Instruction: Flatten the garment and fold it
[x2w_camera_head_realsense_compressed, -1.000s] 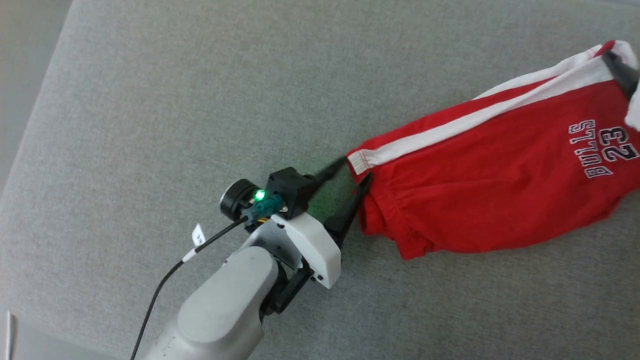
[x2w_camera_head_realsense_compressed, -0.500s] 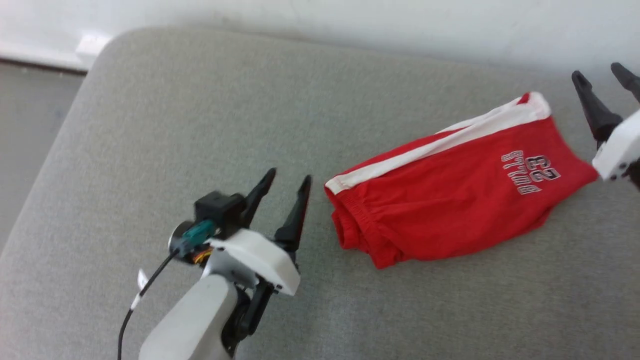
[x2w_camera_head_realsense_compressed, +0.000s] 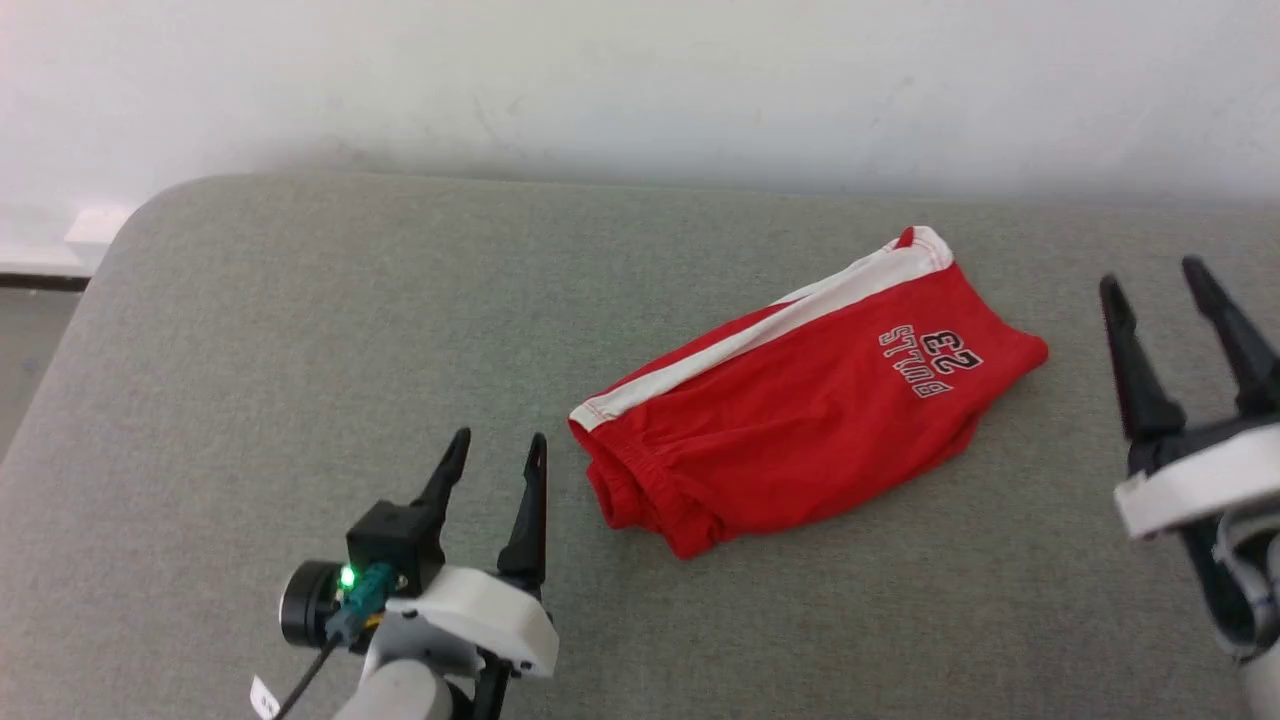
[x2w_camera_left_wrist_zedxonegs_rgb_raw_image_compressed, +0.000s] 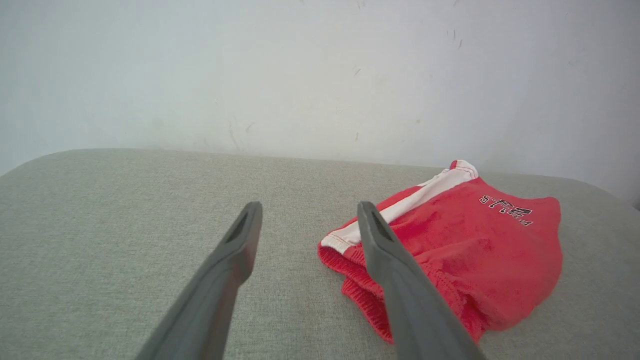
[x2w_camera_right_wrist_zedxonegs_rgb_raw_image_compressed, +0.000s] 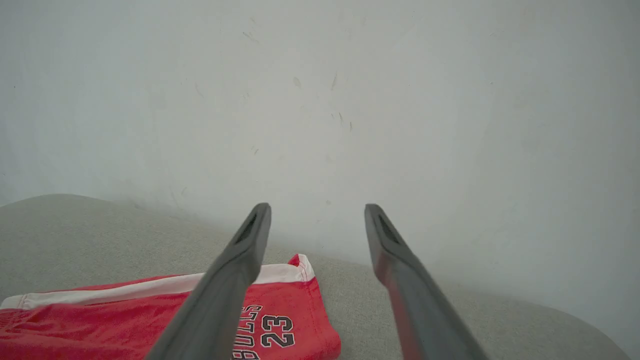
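At 7 o'clock in the head view, the left gripper (x2w_camera_head_realsense_compressed: 500, 436) stands spread and empty, fingers toward 12, near the garment's gathered waistband. The garment (x2w_camera_head_realsense_compressed: 800, 420) lies on the grey cushion (x2w_camera_head_realsense_compressed: 300, 330), right of centre. Its long axis runs from the waistband at 8 o'clock to the printed hem at 2. At 3 o'clock the right gripper (x2w_camera_head_realsense_compressed: 1150, 275) is spread, apart from the hem. A white wall (x2w_camera_head_realsense_compressed: 640, 80) stands at 12.

The red basketball shorts (x2w_camera_head_realsense_compressed: 800, 430) lay folded, apparently in half, on the grey cushion (x2w_camera_head_realsense_compressed: 300, 330), white stripe along one edge, waistband rumpled, "BULLS 23" print facing up.
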